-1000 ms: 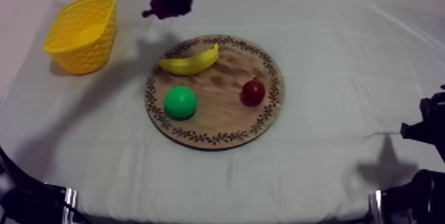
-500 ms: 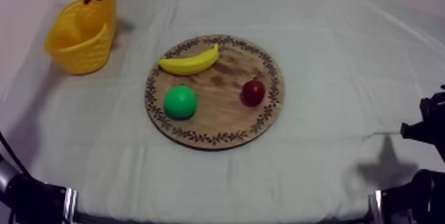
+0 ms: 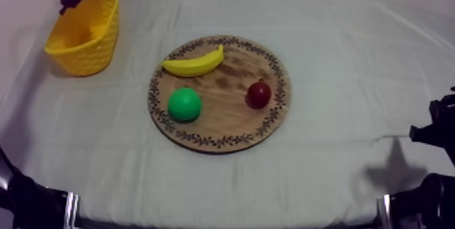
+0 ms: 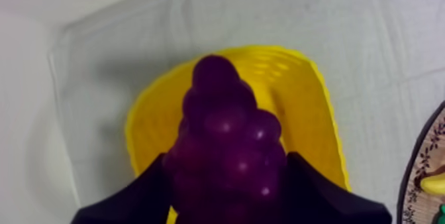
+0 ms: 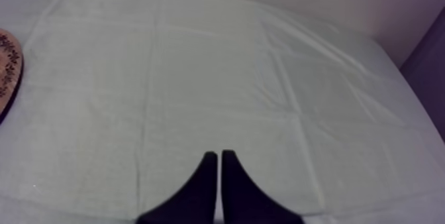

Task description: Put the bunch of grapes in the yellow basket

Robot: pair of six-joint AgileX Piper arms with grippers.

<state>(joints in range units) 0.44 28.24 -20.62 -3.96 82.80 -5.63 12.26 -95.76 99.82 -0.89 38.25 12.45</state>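
Holding the bunch of grapes (image 4: 225, 140) clamped in the left hand (image 4: 226, 164), with a black finger pressed on each flank near the broad end and the narrow tip reaching out over the open mouth of the yellow basket (image 4: 311, 107). Hanging in the air above the basket, clear of its rim, not yet inside. Looks like a moulded toy: probably light and fairly stiff, lumpy and glossy, so liable to twist or slide between smooth fingers. Best gripped across the widest part, as here, where the bumps give purchase. Unlikely to suffer from a short drop. Judged close to the end of the job: remains to lower over the middle of the basket and let go. Well apart from the basket on the surface, lying on the wooden board (image 3: 223, 120): a banana (image 3: 194, 62), a round green fruit (image 3: 184, 103) and a small red fruit (image 3: 258, 93), none touching another. At the other side, resting low over bare cloth, the right hand (image 5: 219, 157), fingers pressed together on nothing.
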